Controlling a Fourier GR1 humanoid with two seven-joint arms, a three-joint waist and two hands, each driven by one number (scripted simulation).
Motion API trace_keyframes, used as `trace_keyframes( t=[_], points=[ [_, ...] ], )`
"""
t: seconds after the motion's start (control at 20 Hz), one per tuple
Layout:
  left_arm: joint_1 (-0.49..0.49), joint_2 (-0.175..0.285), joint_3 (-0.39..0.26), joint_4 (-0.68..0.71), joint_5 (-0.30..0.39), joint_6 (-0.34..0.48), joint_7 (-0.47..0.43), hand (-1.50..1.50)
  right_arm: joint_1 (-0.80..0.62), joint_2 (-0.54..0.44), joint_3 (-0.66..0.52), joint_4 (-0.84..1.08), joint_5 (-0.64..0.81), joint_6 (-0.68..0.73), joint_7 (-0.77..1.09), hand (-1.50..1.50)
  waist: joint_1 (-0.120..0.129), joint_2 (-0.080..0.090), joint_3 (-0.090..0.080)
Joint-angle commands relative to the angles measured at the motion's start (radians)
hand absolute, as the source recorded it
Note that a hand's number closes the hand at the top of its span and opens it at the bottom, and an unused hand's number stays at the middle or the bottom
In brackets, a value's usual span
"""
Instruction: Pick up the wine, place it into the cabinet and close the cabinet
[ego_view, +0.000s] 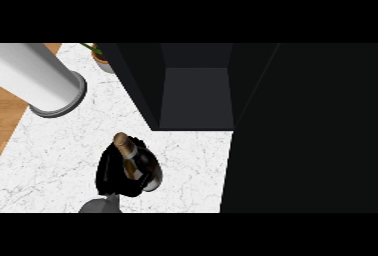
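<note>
Head view: my left hand (112, 176) is curled round the wine (125, 147), whose neck pokes out ahead of my fingers. The open cabinet (196, 97) lies ahead to my right, its door (295, 150) close on my right. Swinging across, I could knock the bottle against that door or the cabinet's front edge.

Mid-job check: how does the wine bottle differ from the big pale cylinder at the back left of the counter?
The wine bottle is dark with a tan neck; the cylinder is pale grey all over. The cylinder looks far wider than the bottle. The left hand is curled round the bottle, while the cylinder stands alone, untouched. Both are outside the open cabinet, to its left.
</note>
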Motion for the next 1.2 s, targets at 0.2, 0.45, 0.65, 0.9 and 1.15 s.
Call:
trace_keyframes(
  t=[0.2,0.45,0.65,0.9,1.15],
  points=[
    [0.004,-0.008,-0.193,-0.110,0.089,0.227,0.023,1.50,0.035,0.042,0.081,-0.056,0.023,-0.009,0.014,-1.50,-0.005,0.002,-0.001],
    [-0.020,-0.009,-0.335,-0.061,0.203,0.351,-0.039,1.50,0.060,0.015,0.003,-0.018,-0.029,0.045,-0.051,-1.50,-0.009,0.003,-0.001],
    [-0.039,-0.009,-0.372,-0.079,0.250,0.416,-0.030,1.50,-0.023,0.003,-0.040,0.005,-0.067,0.013,0.009,-1.50,-0.005,0.003,-0.001],
    [-0.145,-0.009,-0.378,0.079,0.327,0.429,-0.070,1.50,-0.040,-0.038,-0.098,-0.048,-0.143,0.019,0.091,-1.50,-0.011,0.004,-0.001],
    [-0.245,-0.009,-0.429,0.200,0.424,0.413,-0.173,1.50,0.000,-0.009,-0.042,-0.004,-0.096,0.048,0.019,-1.50,-0.012,0.004,-0.001]
  ],
)
